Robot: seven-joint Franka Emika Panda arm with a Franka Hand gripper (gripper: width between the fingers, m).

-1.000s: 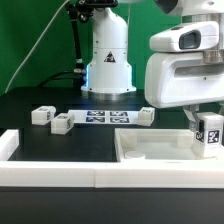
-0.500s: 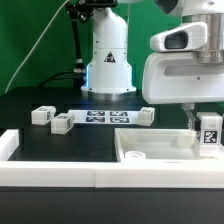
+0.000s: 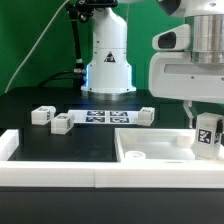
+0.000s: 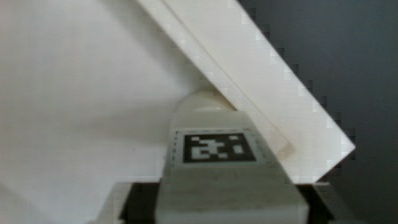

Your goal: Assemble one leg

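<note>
The leg (image 3: 209,136) is clamped in my claw (image 3: 205,131) — fingers closed on its sides — at the corner of the tabletop (image 3: 150,151) on the exterior view's right; whether it touches, I cannot tell. My wrist points straight down. Three other legs (image 3: 41,115) (image 3: 61,123) (image 3: 146,116) lie on the black table (image 3: 70,150) by the marker board (image 3: 105,117) — four altogether.

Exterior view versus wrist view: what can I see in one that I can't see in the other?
Only the exterior view shows the arm's white base, the marker board, three loose legs lying near that board, and the gripper seen from outside. Only the wrist view shows, close up, the tag on the leg being held, with the edge of the tabletop running beside it. Both show the leg clamped in the gripper, right by the white tabletop.
</note>
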